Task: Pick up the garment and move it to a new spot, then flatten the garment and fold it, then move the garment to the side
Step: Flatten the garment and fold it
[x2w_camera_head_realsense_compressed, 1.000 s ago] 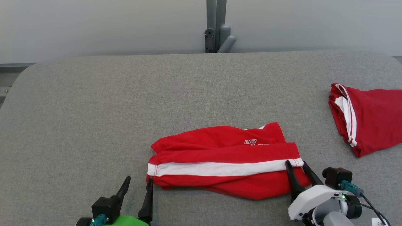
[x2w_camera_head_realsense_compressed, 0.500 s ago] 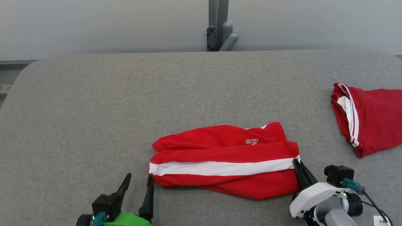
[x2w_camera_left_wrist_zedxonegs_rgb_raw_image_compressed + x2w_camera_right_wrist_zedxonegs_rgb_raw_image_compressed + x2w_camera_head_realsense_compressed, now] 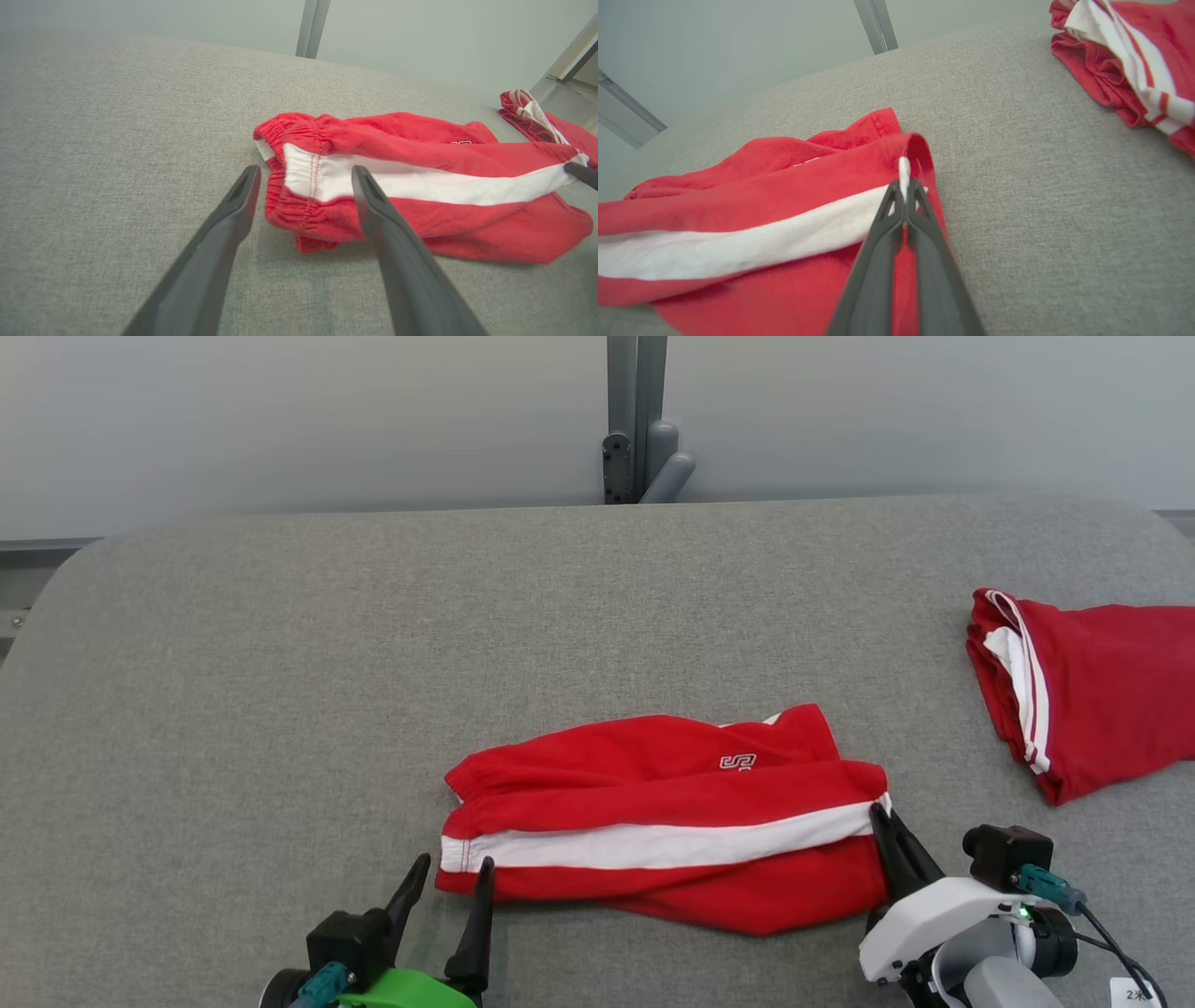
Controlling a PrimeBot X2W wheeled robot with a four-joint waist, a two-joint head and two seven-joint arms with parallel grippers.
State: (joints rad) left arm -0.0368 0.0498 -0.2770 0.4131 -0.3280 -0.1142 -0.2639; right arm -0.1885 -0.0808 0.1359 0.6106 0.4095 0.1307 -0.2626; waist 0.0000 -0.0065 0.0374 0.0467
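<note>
Black two-finger right hand [image 3: 880, 814] clenched on the white-stripe hem at the right edge of the red shorts with white side stripe [image 3: 672, 784]. Left hand [image 3: 455, 868] released, fingers spread at the waistband corner, left edge. Shorts lie near the front middle of the grey fabric table [image 3: 280, 663], with bare cloth left and behind. Second red-and-white garment [image 3: 1102, 700] sits well apart at the right edge.
</note>
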